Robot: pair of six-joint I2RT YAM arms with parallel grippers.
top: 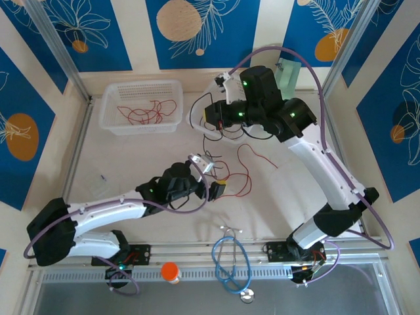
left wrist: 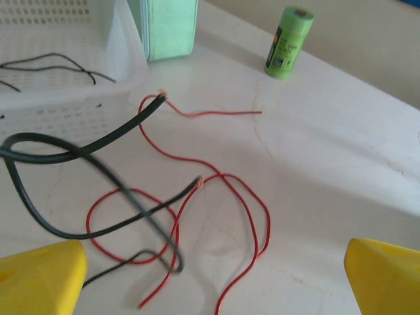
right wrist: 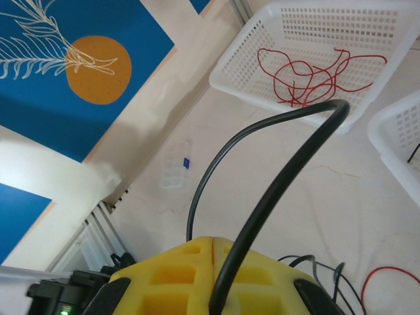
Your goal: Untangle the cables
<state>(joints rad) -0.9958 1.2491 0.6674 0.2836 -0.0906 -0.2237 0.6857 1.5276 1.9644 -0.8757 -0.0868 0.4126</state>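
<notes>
The cables [left wrist: 216, 114] look plastic-sheathed and slightly glossy, the table [left wrist: 328, 184] smooth and matt, the basket [right wrist: 367, 23] perforated plastic.

Several thin red cables [top: 141, 113] lie in loose curls on the floor of the white basket [top: 140, 83]. In the middle of the table [top: 131, 157] a long red cable [left wrist: 226, 175] snakes in open loops. It is crossed by thin black cables [left wrist: 85, 154], partly raised off the surface. Another black cable [right wrist: 275, 190] is pinched in the closed right gripper [right wrist: 211, 246] and arcs upward from it.
</notes>
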